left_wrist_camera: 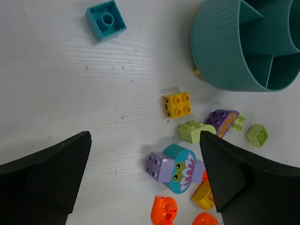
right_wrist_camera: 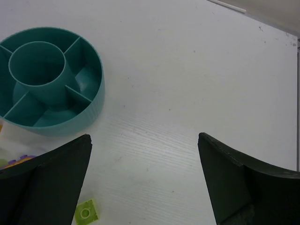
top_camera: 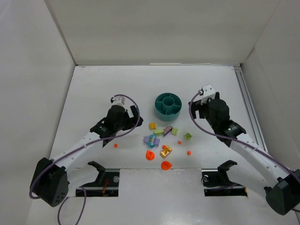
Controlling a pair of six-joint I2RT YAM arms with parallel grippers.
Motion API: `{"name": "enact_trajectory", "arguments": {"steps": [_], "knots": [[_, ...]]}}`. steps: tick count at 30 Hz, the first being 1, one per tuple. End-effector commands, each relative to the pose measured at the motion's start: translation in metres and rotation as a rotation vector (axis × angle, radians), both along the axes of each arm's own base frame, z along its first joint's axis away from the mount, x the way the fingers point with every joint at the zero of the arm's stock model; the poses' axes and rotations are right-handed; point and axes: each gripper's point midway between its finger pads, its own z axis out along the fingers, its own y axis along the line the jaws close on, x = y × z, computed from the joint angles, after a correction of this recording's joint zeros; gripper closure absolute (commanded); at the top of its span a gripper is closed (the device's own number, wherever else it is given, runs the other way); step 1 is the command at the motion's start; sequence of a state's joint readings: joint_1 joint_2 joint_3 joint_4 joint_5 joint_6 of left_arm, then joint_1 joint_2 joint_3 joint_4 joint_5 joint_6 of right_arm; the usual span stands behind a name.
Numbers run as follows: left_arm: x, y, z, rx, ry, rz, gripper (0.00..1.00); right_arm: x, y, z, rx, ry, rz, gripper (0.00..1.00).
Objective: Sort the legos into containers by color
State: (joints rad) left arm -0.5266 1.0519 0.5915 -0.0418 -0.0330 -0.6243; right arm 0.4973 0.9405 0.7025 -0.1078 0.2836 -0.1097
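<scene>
White walled worktop (top_camera: 93, 93) with bare room behind and beside a round teal dish (top_camera: 168, 113). The left gripper (left_wrist_camera: 144, 136) hovers left of the dish and the right gripper (right_wrist_camera: 143, 138) right of it, both jaws wide and empty, seemingly ready to pick. Small legos (top_camera: 151, 139) lie scattered just in front of the dish, unsorted; its visible compartments are empty.
</scene>
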Motion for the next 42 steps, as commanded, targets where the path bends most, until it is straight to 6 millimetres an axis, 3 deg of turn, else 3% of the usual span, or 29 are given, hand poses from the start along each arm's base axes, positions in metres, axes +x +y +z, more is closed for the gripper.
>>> {"name": "enact_trajectory", "arguments": {"steps": [1,7,13,17,18,20,22,25,27,33,42], "knots": [[-0.007,-0.002,0.004,-0.035,0.06,0.047,0.0,-0.004,-0.002,0.006,0.034,-0.017,-0.015,0.0],[-0.031,-0.015,-0.013,-0.163,0.189,0.081,0.03,-0.004,-0.014,0.001,0.008,-0.011,-0.071,0.0],[-0.045,-0.02,-0.033,-0.197,0.365,0.16,0.07,-0.008,-0.038,-0.012,0.031,0.0,-0.259,0.02],[-0.056,-0.025,-0.044,-0.238,0.483,0.212,0.19,-0.023,-0.053,-0.028,0.067,0.045,-0.408,0.02],[-0.058,-0.027,-0.046,-0.245,0.504,0.221,0.26,-0.028,-0.066,-0.028,0.072,0.038,-0.484,0.02],[-0.063,-0.034,-0.046,-0.281,0.539,0.267,0.36,-0.037,-0.066,-0.031,0.089,0.047,-0.52,0.02],[-0.063,-0.041,-0.043,-0.301,0.545,0.297,0.39,-0.043,-0.072,-0.028,0.095,0.032,-0.565,0.02],[-0.062,-0.052,-0.031,-0.317,0.546,0.365,0.42,-0.049,-0.071,-0.027,0.099,0.035,-0.563,0.02],[-0.071,-0.051,-0.037,-0.279,0.594,0.426,0.44,-0.052,-0.074,-0.028,0.106,0.037,-0.579,0.01],[-0.068,-0.061,-0.033,-0.339,0.613,0.512,0.51,-0.055,-0.077,-0.022,0.116,0.023,-0.574,0.01],[-0.068,-0.066,-0.056,-0.277,0.662,0.567,0.52,-0.061,-0.083,-0.02,0.12,0.0,-0.574,0.01]]}}
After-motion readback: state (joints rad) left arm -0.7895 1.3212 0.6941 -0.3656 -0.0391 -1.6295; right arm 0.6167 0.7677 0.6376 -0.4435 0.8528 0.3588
